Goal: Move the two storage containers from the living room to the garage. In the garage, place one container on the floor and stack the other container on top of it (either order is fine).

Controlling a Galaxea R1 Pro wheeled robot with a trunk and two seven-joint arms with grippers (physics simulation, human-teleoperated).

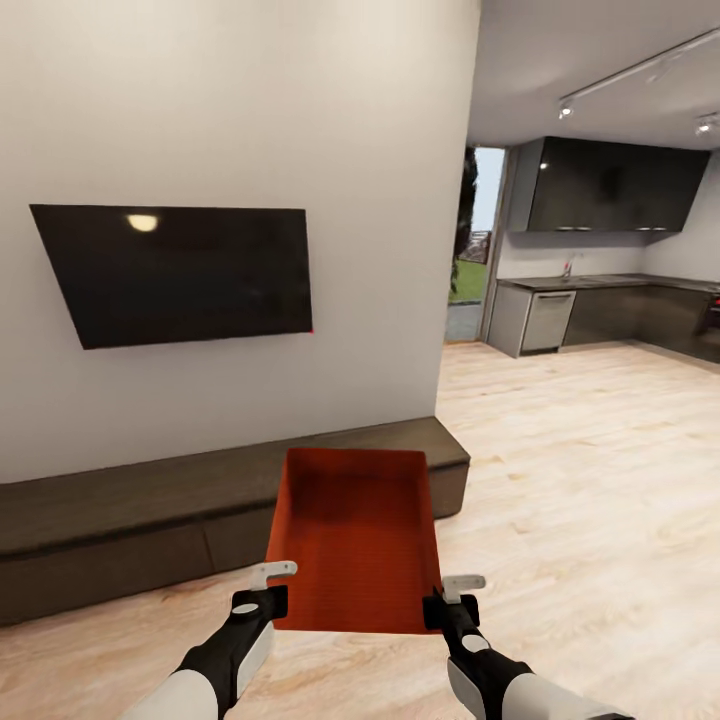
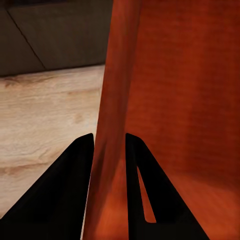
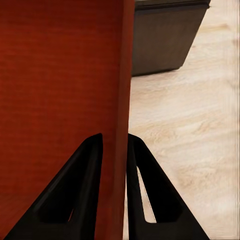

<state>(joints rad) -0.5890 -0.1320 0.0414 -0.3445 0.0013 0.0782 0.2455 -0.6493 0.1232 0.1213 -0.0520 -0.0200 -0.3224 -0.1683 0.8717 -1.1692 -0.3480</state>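
One orange-red storage container hangs in the air in front of me, open top up, above the living room's light wood-plank floor. My left gripper is shut on its left wall near the close corner, and my right gripper is shut on its right wall. In the left wrist view the dark fingers straddle the thin orange wall. The right wrist view has the same clamp, fingers on either side of the wall.
A long low dark-brown cabinet runs along the white wall under a black wall-mounted TV. To the right the plank floor opens toward a kitchen with dark cabinets, a grey counter and a glass door.
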